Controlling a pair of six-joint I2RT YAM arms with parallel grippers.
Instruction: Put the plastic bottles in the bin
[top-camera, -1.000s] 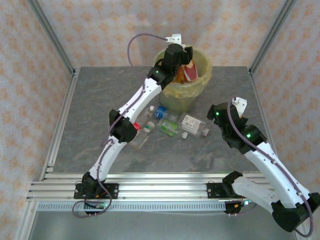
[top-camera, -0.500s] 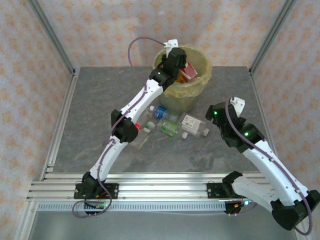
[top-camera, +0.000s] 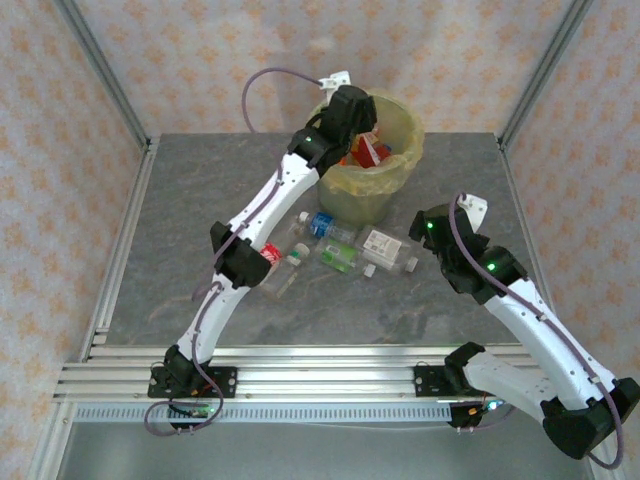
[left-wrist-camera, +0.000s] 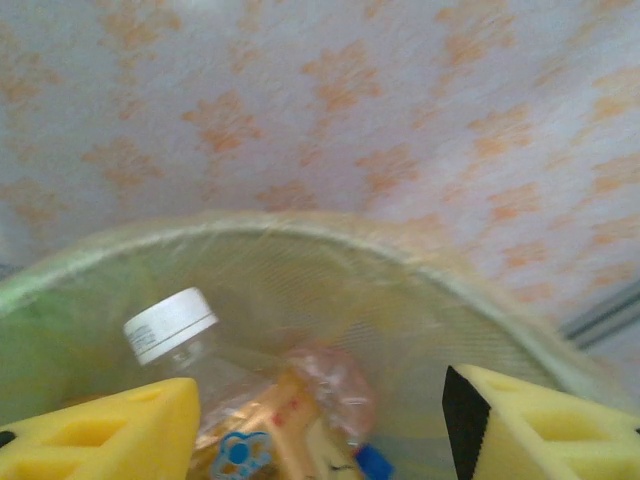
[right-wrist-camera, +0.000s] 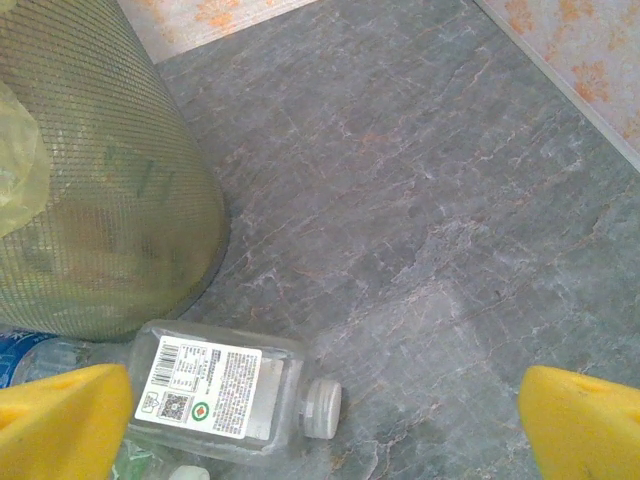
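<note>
My left gripper (top-camera: 356, 112) hangs open over the mouth of the pale yellow-green bin (top-camera: 395, 165), with nothing between its yellow fingers (left-wrist-camera: 100, 432). Below it inside the bin (left-wrist-camera: 420, 300) lie a white-capped clear bottle (left-wrist-camera: 172, 328), an orange-labelled bottle (left-wrist-camera: 265, 425) and a blue cap (left-wrist-camera: 372, 462). Several bottles lie on the table in front of the bin: blue-labelled (top-camera: 321, 225), green-labelled (top-camera: 340, 258), white-labelled (top-camera: 386, 247) and red-labelled (top-camera: 268, 252). My right gripper (top-camera: 428, 228) is open well above the table. The white-labelled bottle (right-wrist-camera: 215, 385) lies on its side towards its left finger.
The grey stone table (top-camera: 180, 230) is bordered by metal posts and patterned walls. An aluminium rail (top-camera: 320, 375) runs along the near edge. The bin's mesh side (right-wrist-camera: 100, 200) rises left of the right gripper, and bare tabletop (right-wrist-camera: 450, 200) lies to its right.
The left gripper has shifted a little over the bin's rim, and the left elbow has swung left, uncovering the red-labelled bottle. The right arm has edged slightly left.
</note>
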